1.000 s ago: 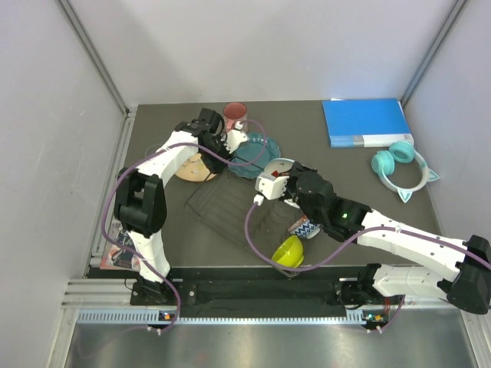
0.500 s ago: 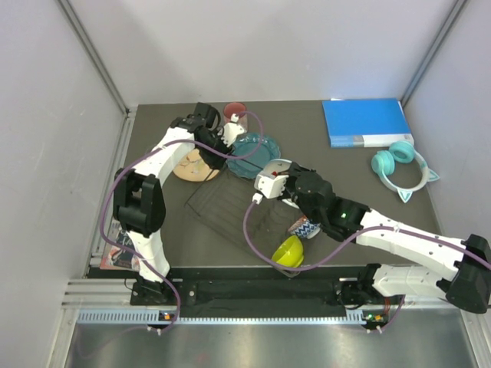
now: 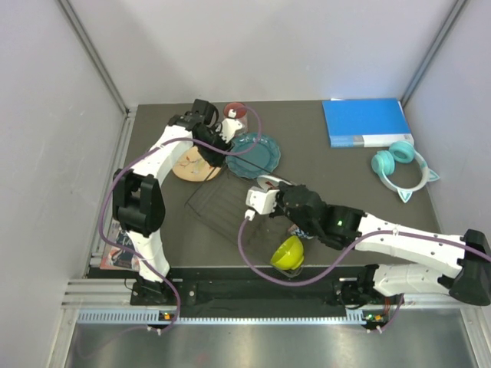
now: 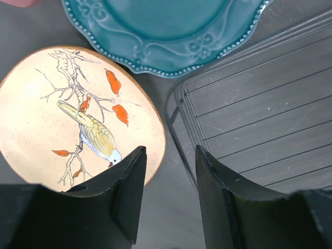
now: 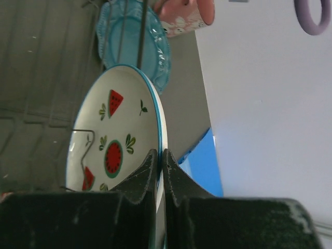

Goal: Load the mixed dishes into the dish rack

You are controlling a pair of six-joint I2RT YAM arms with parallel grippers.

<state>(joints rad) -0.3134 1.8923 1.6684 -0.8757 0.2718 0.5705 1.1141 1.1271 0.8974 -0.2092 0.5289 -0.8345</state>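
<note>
Left wrist view: left gripper (image 4: pixel 168 158), jaws parted and empty, hangs over the round cream-yellow bird-painted plate (image 4: pixel 62 114), beside the shallow black wire dish rack (image 4: pixel 259 114). Right gripper (image 5: pixel 158 158) pinches the round white watermelon-marked plate (image 5: pixel 116 140) by its rim (on edge, over the rack); recommend seating it squarely between uprights before release.

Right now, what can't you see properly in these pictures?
- White watermelon plate: right wrist view, bottom rim hidden by the right hand gripping it.
- Pink mug: right wrist view, cut off by the top edge.
- Bird plate: left wrist view, lower part hidden behind the left hand.
- Small glass: not findable in any view.
</note>
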